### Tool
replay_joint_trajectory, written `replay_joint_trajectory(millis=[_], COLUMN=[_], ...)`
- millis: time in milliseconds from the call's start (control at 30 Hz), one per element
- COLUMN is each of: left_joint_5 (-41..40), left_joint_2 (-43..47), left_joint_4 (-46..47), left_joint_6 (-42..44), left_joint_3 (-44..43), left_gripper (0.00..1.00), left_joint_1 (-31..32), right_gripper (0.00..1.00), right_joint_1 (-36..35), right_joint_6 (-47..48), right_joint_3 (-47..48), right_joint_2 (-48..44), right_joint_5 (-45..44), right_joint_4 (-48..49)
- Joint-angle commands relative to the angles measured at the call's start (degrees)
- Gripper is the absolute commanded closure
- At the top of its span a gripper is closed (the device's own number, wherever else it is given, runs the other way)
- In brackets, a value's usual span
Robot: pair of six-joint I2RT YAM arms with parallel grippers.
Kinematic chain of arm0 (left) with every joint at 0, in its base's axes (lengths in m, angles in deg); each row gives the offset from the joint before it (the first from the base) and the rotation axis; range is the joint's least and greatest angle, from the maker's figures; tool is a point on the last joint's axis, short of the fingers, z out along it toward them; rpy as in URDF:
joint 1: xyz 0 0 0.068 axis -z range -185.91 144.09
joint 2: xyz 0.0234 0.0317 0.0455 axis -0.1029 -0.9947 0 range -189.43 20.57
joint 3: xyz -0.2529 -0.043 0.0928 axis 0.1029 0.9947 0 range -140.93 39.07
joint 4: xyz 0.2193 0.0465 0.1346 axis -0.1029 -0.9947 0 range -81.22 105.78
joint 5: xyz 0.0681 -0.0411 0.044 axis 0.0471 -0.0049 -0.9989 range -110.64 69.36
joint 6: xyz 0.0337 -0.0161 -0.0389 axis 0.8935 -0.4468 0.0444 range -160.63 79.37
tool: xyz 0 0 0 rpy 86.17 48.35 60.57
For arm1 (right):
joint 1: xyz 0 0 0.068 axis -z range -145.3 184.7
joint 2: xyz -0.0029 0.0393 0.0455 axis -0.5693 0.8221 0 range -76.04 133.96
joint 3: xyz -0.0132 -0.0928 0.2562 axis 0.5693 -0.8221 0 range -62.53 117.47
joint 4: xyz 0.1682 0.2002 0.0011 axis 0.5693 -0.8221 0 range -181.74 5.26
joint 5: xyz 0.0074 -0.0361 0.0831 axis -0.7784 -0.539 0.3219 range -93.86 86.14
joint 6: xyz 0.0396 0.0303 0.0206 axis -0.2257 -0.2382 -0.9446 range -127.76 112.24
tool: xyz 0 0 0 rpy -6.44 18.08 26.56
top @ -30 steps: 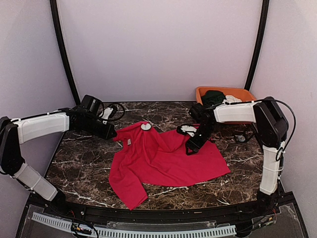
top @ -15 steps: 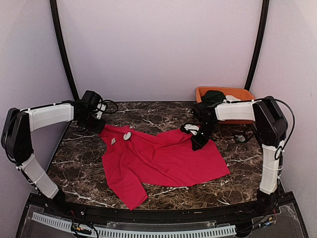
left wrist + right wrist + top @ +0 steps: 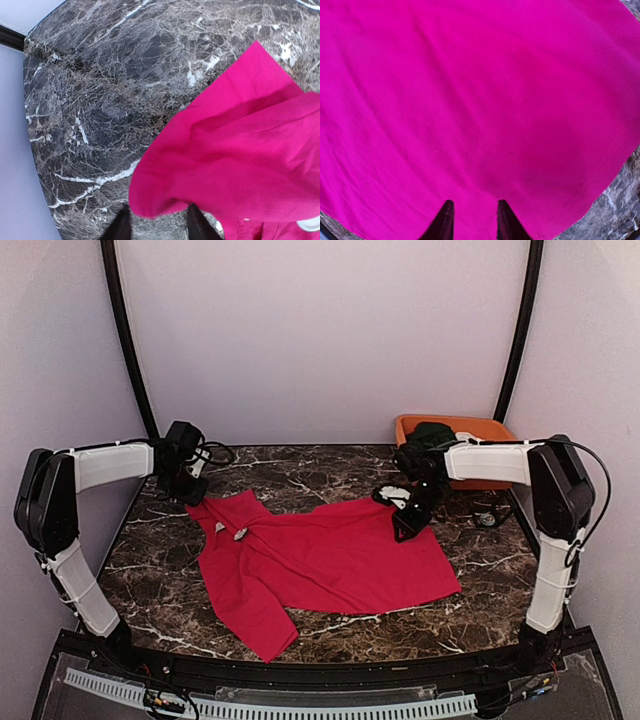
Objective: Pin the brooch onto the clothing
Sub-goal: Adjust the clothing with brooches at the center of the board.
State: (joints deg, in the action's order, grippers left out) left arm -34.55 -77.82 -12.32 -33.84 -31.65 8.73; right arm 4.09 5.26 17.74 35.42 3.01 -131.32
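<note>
The clothing (image 3: pixel 330 560), a bright red T-shirt, lies spread on the marble table (image 3: pixel 300 475). The brooch (image 3: pixel 240 533), a small white piece, rests on the shirt near its collar, beside a small white tag (image 3: pixel 219 527). My left gripper (image 3: pixel 192 495) sits at the shirt's far left corner. In the left wrist view its jaws (image 3: pixel 160 227) stand apart, with a rounded fold of the clothing (image 3: pixel 235 150) lying loosely between the tips. My right gripper (image 3: pixel 405 528) hovers at the shirt's far right corner, open (image 3: pixel 474 222) over flat red cloth (image 3: pixel 470 100).
An orange bin (image 3: pixel 490 426) at the back right holds a dark green garment (image 3: pixel 432 435) and a white garment (image 3: pixel 468 440). Black cables lie at the back left (image 3: pixel 225 455) and by the right arm (image 3: pixel 490 515). The left table edge (image 3: pixel 35 150) runs close to the left gripper.
The left arm drew the shirt's far left corner out to the left, spreading it flatter. The brooch shifted left and nearer with the cloth. The left jaws opened off the fold; the right jaws closed, then parted again.
</note>
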Motion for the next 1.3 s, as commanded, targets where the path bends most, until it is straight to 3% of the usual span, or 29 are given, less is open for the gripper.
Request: replay_joint_trajectory(millis=[0,200,367,500,933,1267], left_joint_5=[2.6,5.5,4.9,4.1,-1.1,-5.0], left_joint_2=[3.6,10.8,13.0,11.0,6.1,1.9], left_joint_4=[-0.5,1.6,-0.6,-2.1,-3.5,-3.6], left_joint_6=[-1.3,-0.2,5.1,7.6,14.3,17.6], left_joint_3=[-0.6,0.7,3.9,6.2,6.8,6.3], left_gripper=[0.52,0.32,0.25,0.22,0.14,0.16], left_joint_1=[-0.3,2.7,10.2,10.8,10.6,10.4], right_gripper=[0.63,0.46,0.33,0.24,0.24,0.28], right_joint_1=[0.3,-0.6,-4.1,-7.0,-8.1,-8.1], right_joint_6=[0.4,6.7,18.5,27.8,34.4,35.9], right_joint_3=[1.9,3.0,1.6,2.1,22.1,25.9], right_joint_2=[-4.9,-7.0,-6.4,-4.0,12.1,18.3], right_joint_5=[2.1,3.7,1.0,1.4,7.4,9.6], right_joint_4=[1.5,6.4,13.0,18.2,14.3,12.8])
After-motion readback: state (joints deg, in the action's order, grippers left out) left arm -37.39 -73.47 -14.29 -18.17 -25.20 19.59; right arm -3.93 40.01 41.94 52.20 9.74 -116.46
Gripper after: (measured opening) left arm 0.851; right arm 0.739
